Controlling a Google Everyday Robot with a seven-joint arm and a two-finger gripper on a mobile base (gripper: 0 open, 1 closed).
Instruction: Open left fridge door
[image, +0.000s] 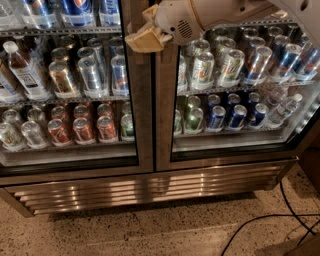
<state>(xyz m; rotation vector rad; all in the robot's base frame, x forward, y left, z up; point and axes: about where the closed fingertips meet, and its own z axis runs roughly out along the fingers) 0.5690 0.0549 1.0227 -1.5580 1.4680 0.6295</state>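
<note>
The left fridge door (144, 125) is a glass pane in a wide brushed-steel frame, and it lies flush with the matching right door (165, 125) at the centre seam. My gripper (145, 39), tan-tipped on a white arm reaching in from the upper right, is at the top of the view. It sits over the left door's right-hand frame strip, next to the seam. I cannot tell whether it touches the frame.
Behind the glass are shelves of cans (90, 75) and bottles (22, 70). A steel vent grille (150, 187) runs along the fridge base. A black cable (260, 222) lies on the speckled floor at the lower right.
</note>
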